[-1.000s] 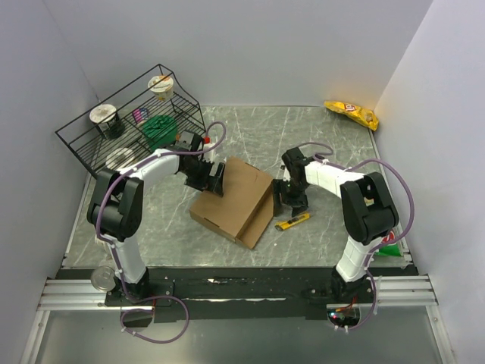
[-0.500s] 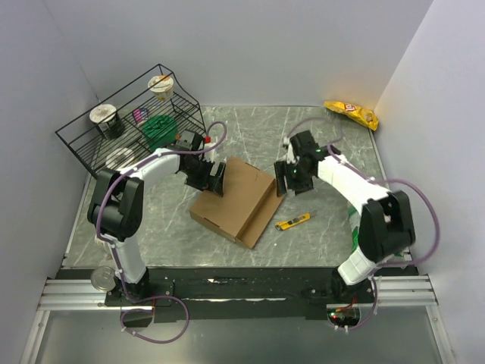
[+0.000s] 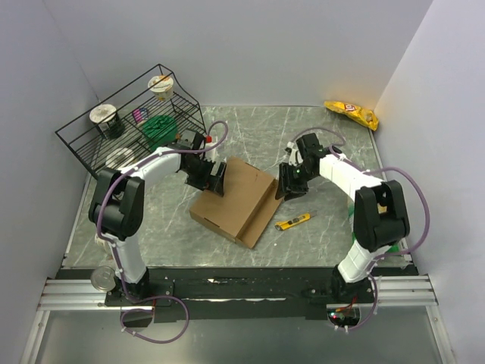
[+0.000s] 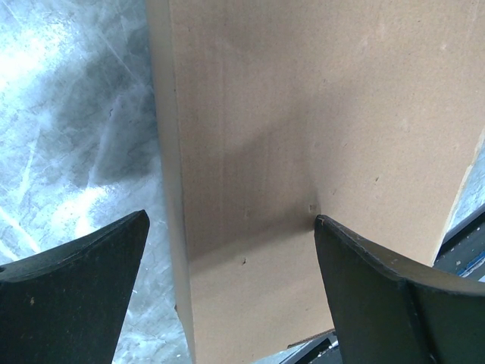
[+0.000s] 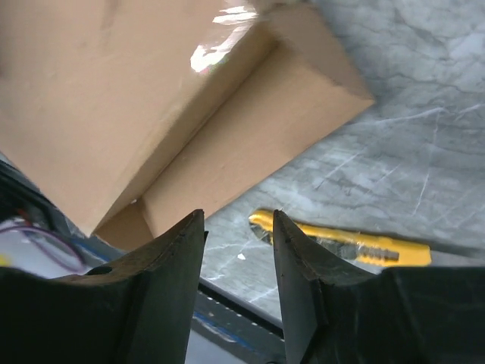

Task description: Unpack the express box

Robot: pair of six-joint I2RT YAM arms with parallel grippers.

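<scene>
The left gripper point(image 4: 231, 220) is held wide, with the edge of the express box point(image 4: 303, 114) between its 2 fingers. The right gripper point(image 5: 238, 216) is narrow and empty; the box lies just ahead, its long side slanted across the fingers.

Left arm reaches toward 1 o'clock, left gripper point(image 3: 214, 179) pointing 4 o'clock, jaws spread wide. Right arm folded, right gripper point(image 3: 282, 188) pointing 7 o'clock, jaws slightly apart.
</scene>
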